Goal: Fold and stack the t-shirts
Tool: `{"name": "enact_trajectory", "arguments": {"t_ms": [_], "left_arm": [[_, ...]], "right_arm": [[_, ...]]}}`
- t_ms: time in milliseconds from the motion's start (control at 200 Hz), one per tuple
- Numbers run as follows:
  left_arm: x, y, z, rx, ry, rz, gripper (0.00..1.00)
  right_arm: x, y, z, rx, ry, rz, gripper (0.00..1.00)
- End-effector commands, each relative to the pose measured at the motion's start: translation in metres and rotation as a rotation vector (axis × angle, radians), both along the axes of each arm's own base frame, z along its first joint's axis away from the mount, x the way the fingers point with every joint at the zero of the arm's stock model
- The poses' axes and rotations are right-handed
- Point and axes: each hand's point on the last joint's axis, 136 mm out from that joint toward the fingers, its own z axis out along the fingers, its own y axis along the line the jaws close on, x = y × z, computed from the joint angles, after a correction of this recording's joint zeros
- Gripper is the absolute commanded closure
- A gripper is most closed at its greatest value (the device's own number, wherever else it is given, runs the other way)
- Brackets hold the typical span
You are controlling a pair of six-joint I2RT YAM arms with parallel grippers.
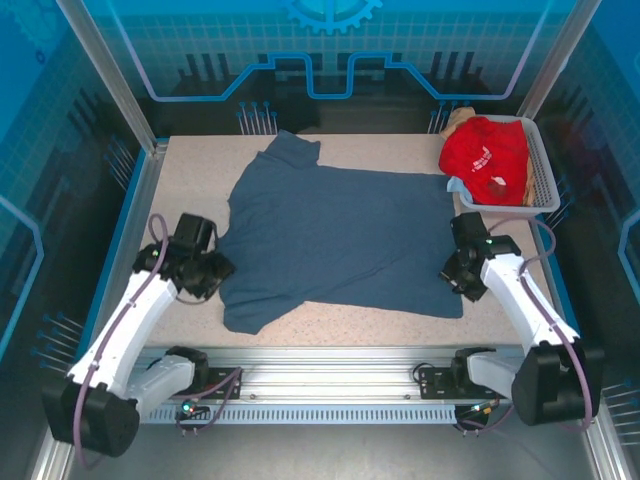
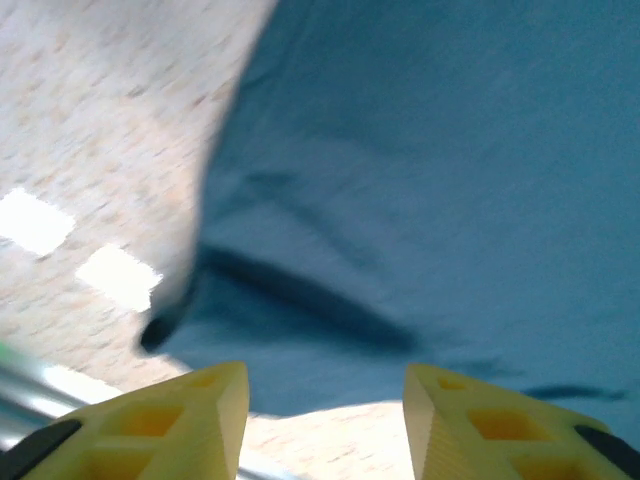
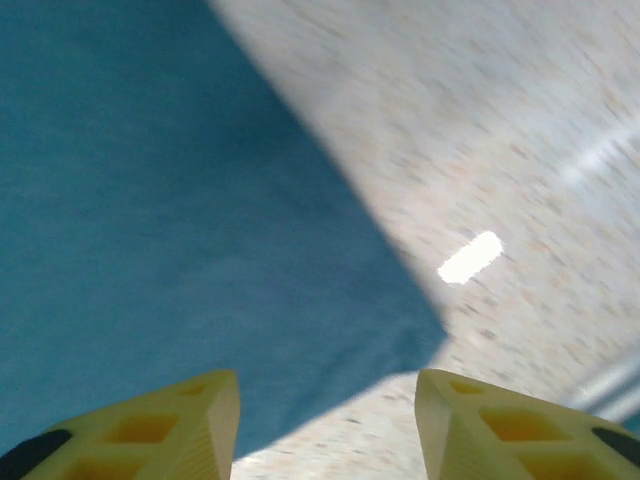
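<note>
Left tool [image 2: 325,400]: jaws parted, nothing between, at 8 o'clock edge of slate-blue t-shirt [image 1: 340,235]. Right tool [image 3: 328,410]: likewise parted, empty, at shirt's 4 o'clock corner. Shirt spread flat at centre of table [image 1: 190,170]. Red t-shirt [image 1: 485,155] heaped in mesh basket [image 1: 545,180], 2 o'clock; light-blue cloth [image 1: 458,187] peeking beneath.

White print on the bright red cloth t-shirt [image 1: 484,158], upper right, is unreadable; tan cloth [image 1: 457,120] under it is mostly hidden.

Speckled beige table [image 1: 190,170], slate-blue shirt [image 1: 340,235] spread flat across its middle, white basket [image 1: 548,168] at the far right corner, close to the shirt
</note>
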Motion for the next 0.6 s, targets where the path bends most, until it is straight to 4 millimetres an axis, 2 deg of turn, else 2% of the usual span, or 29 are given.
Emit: {"name": "enact_trajectory", "arguments": {"t_ms": [0,145,155,170,230,305,410,490,595], "left_arm": [[0.064,-0.022,-0.013,-0.051,-0.032,-0.055,0.65],[0.137,-0.040,-0.049,-0.090,0.017,-0.066,0.81],[0.140,-0.041,-0.053,-0.093,0.027,-0.066,0.81],[0.145,-0.042,-0.057,-0.094,0.038,-0.067,0.81],[0.159,-0.043,-0.075,-0.085,0.081,-0.072,0.82],[0.167,-0.037,-0.098,-0.086,0.136,-0.045,0.83],[0.167,-0.023,-0.124,-0.105,0.199,0.019,0.84],[0.164,-0.005,-0.137,-0.103,0.236,0.074,0.84],[0.166,0.023,-0.146,-0.116,0.252,0.153,0.85]], "right_arm": [[0.040,0.023,-0.004,0.055,-0.101,0.114,0.55],[0.069,0.035,-0.032,0.083,-0.058,0.146,0.63],[0.068,0.035,-0.036,0.081,-0.043,0.145,0.63],[0.077,0.035,-0.032,0.076,-0.054,0.144,0.63],[0.081,0.035,-0.043,0.076,-0.013,0.128,0.63],[0.089,0.041,-0.060,0.109,0.031,0.121,0.63],[0.097,0.057,-0.081,0.155,0.122,0.128,0.62],[0.102,0.067,-0.091,0.166,0.198,0.136,0.61],[0.123,0.085,-0.094,0.202,0.230,0.162,0.60]]}}
